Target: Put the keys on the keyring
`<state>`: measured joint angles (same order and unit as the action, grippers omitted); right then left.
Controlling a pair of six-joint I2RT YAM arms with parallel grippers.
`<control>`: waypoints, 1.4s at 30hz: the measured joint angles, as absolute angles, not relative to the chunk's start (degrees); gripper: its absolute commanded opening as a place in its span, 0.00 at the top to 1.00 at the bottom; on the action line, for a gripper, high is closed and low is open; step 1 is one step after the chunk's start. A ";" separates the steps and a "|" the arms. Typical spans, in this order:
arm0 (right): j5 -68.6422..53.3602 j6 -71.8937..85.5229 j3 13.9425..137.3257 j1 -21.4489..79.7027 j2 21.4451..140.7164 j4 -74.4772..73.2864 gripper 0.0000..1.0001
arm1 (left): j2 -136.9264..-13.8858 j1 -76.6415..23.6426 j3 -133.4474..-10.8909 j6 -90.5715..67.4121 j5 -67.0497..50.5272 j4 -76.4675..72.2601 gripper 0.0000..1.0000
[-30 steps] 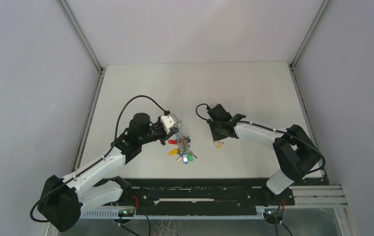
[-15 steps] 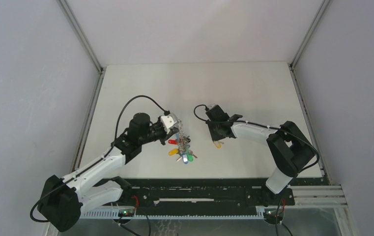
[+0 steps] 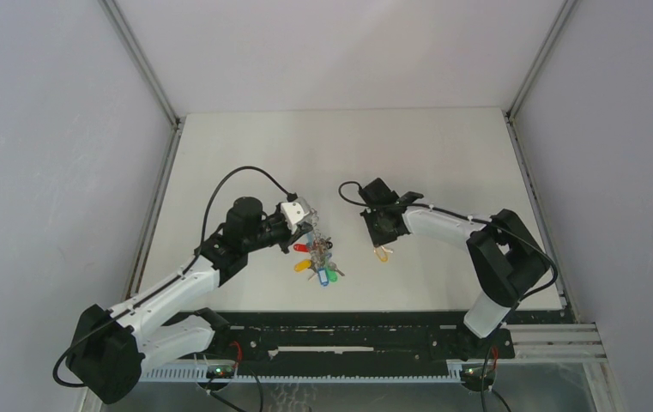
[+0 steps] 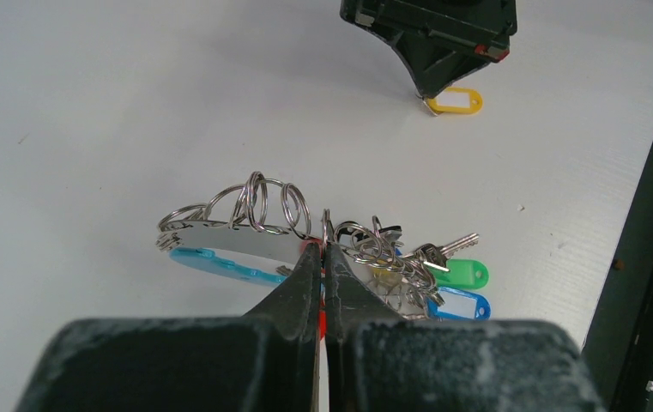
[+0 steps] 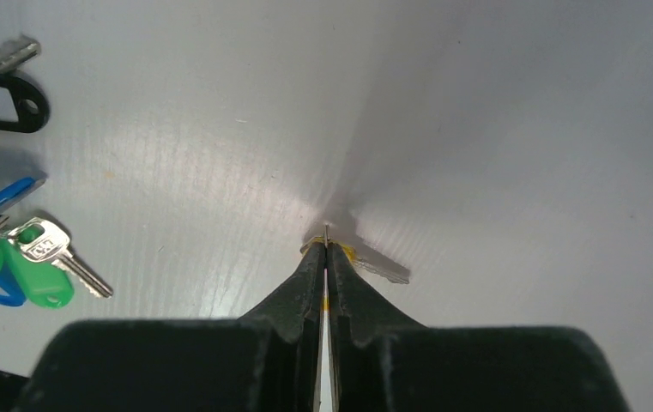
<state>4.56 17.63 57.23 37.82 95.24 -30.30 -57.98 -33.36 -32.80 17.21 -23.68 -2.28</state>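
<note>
My left gripper (image 4: 323, 246) is shut on the keyring (image 4: 220, 239), a grey loop with a cyan section (image 4: 220, 264), and holds it tilted well above the table. Its fringe of small keys with green (image 4: 460, 274) and blue (image 4: 460, 306) tags hangs to the right. A red tag (image 3: 302, 247) shows beside my left fingers. In the top view the left gripper (image 3: 310, 225) is left of centre. My right gripper (image 5: 327, 245) is shut on the yellow-tagged key (image 5: 381, 269) at the table surface. The yellow tag (image 3: 382, 254) sticks out under the right gripper (image 3: 380, 242).
A black tag (image 5: 5, 99) and a green-tagged key (image 5: 44, 266) of the fringe lie left of my right gripper. The black rail (image 3: 348, 330) runs along the table's near edge. Grey walls close the left, right and back sides.
My right arm's elbow has drawn left and its wrist has turned a little, still over the yellow-tagged key. The left arm and keyring have not moved.
</note>
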 measured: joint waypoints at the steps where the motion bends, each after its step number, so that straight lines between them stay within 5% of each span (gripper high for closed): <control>1: 4.12 17.32 58.39 37.58 95.55 -31.70 1.00 | -58.08 -33.36 -32.80 17.26 -23.68 -2.28 1.00; 13: 1.58 11.57 71.33 36.36 102.69 -50.43 1.00 | -58.17 -33.36 -32.80 17.63 -24.10 -2.26 1.00; 22: 1.74 9.13 77.87 36.36 108.99 -55.11 0.71 | -58.41 -33.36 -32.80 17.65 -24.16 -2.22 1.00; 27: 2.76 8.95 78.28 36.36 107.50 -54.06 0.68 | -58.46 -33.36 -32.80 17.65 -24.14 -2.20 1.00; 42: 3.88 12.10 52.05 37.65 86.41 -32.45 0.77 | -58.46 -33.36 -32.80 17.65 -24.14 -2.20 1.00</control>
<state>3.88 12.10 52.05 37.65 86.41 -32.45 -58.46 -33.36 -32.80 17.65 -24.14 -2.20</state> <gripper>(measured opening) 0.235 0.009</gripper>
